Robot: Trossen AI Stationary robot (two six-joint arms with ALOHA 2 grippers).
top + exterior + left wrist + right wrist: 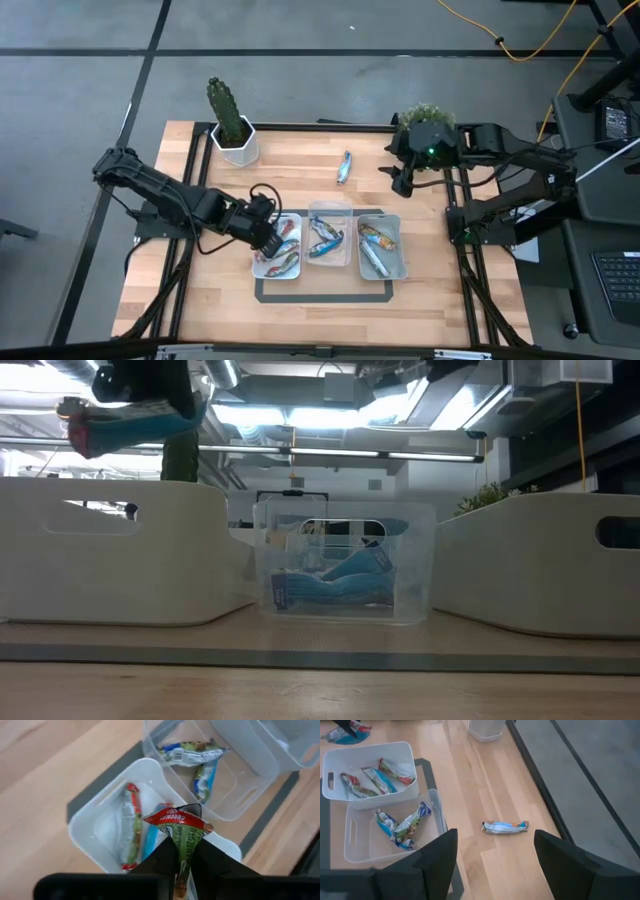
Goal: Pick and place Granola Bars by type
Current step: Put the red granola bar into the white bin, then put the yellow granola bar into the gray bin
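Note:
My left gripper (270, 238) hangs over the white left tray (262, 268) and is shut on a green granola bar with a red end (180, 827). In the low view, that bar (130, 422) shows high above the tray wall. Other bars lie in the left tray (131, 827), the clear middle tray (326, 238) and the right tray (378, 250). One blue-and-silver bar (344, 167) lies flat on the far part of the table, also in the right wrist view (505, 826). My right gripper (403, 180) is open, right of that bar and above the table (496, 834). My left gripper pinches the green bar between its two fingers (162, 860), which lie near the wrapper's red end. The red crimped end (176, 816) sticks out past the fingertips. The bar is lifted clear, above the white tray.
A potted cactus (232, 125) stands at the table's far left and a leafy plant (428, 115) at its far right, behind the right gripper. The three trays sit side by side inside a dark taped rectangle (320, 295). Bare wood lies left and near of the trays.

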